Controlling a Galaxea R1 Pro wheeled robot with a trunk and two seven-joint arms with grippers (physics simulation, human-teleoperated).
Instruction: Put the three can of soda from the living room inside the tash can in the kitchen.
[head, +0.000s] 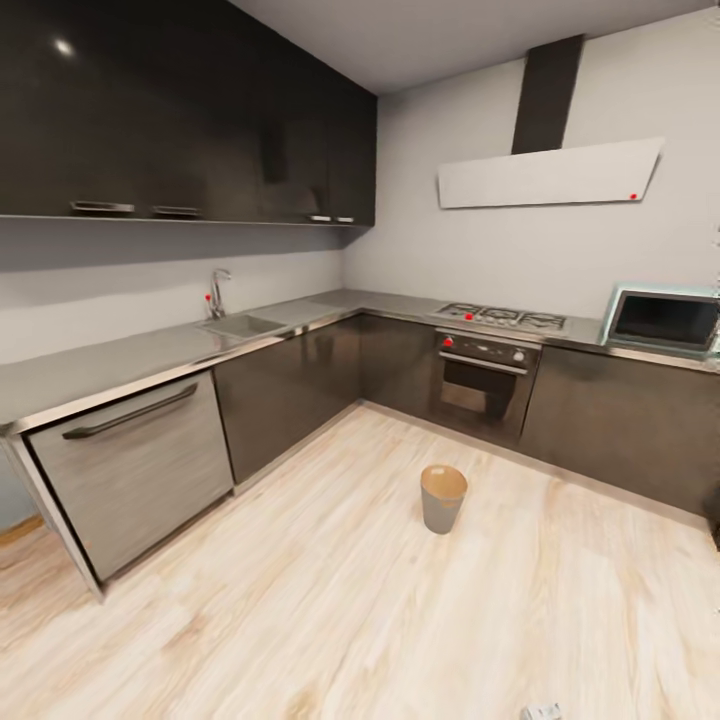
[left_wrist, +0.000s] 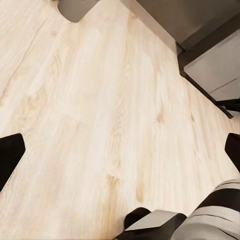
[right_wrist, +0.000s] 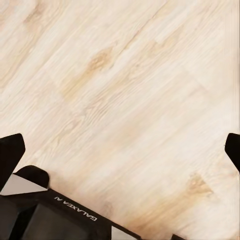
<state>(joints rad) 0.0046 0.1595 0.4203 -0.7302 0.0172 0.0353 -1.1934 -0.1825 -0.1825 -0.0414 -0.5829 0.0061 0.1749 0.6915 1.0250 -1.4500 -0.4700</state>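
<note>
Both claws, left gripper (left_wrist: 120, 150) and right gripper (right_wrist: 120, 150), spread apart, holding nothing.
Your small grey copper-rimmed wastebasket (head: 443, 497) stands mid-floor before the oven (head: 483, 384); drive carelessly and you could topple it, with 0 cans aboard.

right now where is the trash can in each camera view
Head view: the trash can stands upright on the wood floor, middle of the picture, in front of the oven.
Left wrist view: a grey rounded shape at the picture's edge may be its side; too little shows to be sure.
Right wrist view: not in it; bare floor lies between the claw fingertips.
Shared landmark: the light wood floor.
</note>
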